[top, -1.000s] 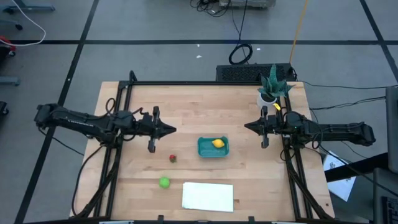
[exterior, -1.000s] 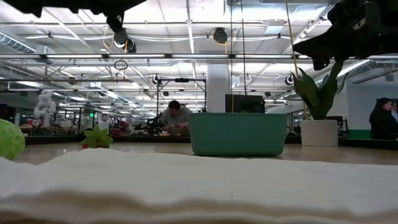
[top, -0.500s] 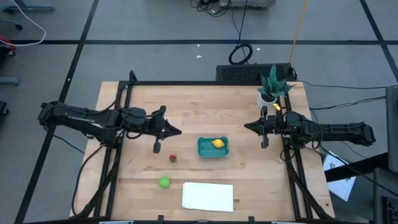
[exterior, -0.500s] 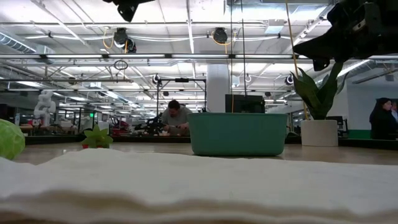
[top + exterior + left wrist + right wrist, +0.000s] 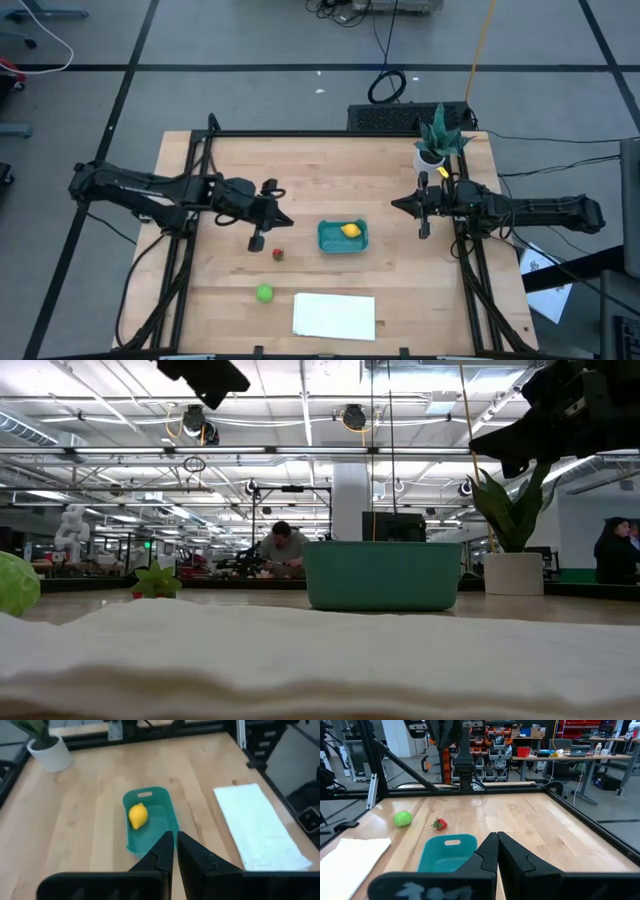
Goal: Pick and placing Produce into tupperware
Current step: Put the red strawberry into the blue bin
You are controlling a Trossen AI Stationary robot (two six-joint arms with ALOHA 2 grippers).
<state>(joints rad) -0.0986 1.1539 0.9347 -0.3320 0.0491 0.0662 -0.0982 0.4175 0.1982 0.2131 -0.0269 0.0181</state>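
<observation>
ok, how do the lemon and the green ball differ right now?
The lemon is yellow and oval; the green ball is round. The lemon lies inside the teal tub; the green ball sits on the bare table, beside the white sheet. Both are small toy fruits, and neither gripper touches them.

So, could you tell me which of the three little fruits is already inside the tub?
The yellow lemon; it lies in the teal tub, while the red fruit and the green ball sit on the table.
</observation>
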